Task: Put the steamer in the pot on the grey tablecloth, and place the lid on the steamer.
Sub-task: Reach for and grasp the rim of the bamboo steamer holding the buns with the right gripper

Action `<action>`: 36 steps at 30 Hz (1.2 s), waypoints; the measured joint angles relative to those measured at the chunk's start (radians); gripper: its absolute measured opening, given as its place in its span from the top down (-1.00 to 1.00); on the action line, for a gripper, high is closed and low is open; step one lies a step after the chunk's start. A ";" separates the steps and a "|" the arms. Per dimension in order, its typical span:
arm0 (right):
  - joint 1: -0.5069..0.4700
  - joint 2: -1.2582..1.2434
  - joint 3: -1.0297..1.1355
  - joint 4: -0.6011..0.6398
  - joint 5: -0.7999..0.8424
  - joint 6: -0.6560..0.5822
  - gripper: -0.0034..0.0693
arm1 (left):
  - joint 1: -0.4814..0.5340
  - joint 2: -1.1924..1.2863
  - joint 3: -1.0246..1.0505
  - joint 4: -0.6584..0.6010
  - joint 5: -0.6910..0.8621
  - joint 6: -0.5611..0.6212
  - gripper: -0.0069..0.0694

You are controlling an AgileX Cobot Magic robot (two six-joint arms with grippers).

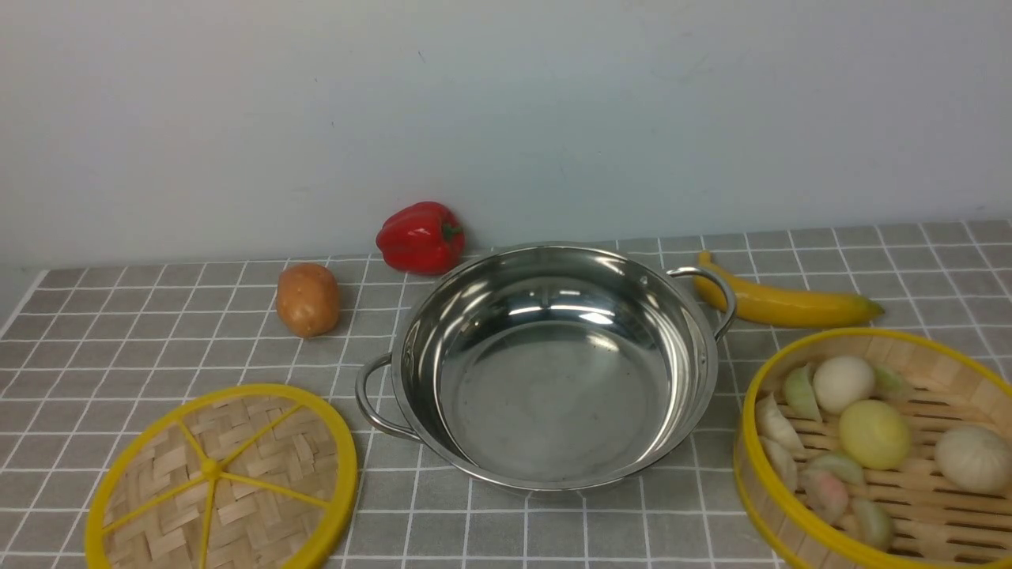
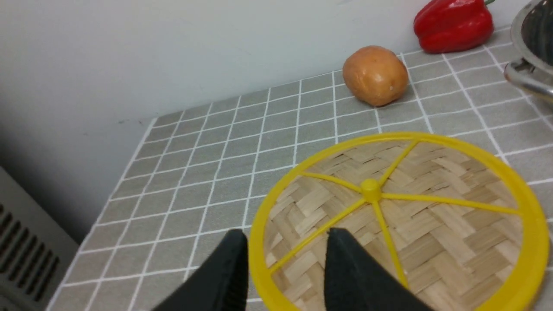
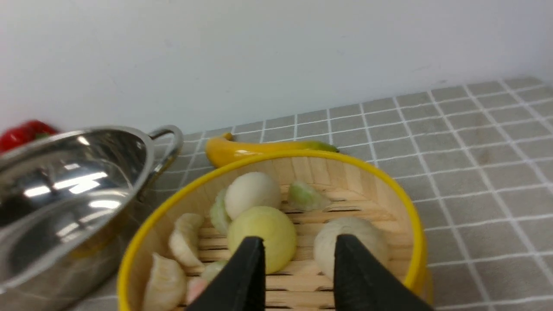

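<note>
The shiny steel pot [image 1: 553,371] stands empty in the middle of the grey tablecloth [image 1: 158,348]. The steamer [image 1: 747,466] sits on the cloth at the front right, to the right of the pot, and holds several buns and dumplings. The woven lid [image 1: 221,482] lies flat at the front left. Neither gripper shows in the front view. My left gripper [image 2: 286,233] is open and empty, its fingertips raised in front of the lid. My right gripper [image 3: 299,238] is open and empty raised in front of the steamer [image 3: 345,172], away from the pot [image 3: 65,185].
A red pepper [image 1: 421,237] and a potato [image 1: 307,299] lie behind the pot to the left. A banana [image 1: 783,304] lies behind the steamer. A pale wall closes the back. The cloth's left edge [image 2: 129,151] is near the lid.
</note>
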 joint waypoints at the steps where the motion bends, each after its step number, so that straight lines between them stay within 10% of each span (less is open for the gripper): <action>1: 0.000 0.000 0.000 0.031 0.000 0.001 0.23 | 0.000 0.000 0.000 0.007 0.000 0.004 0.18; 20: 0.000 0.000 0.000 0.177 -0.002 0.060 0.23 | 0.000 0.000 0.000 0.101 -0.016 0.012 0.18; 36: 0.000 -0.001 0.000 0.471 -0.068 0.115 0.23 | 0.000 -0.002 0.000 -0.213 -0.370 -0.220 0.18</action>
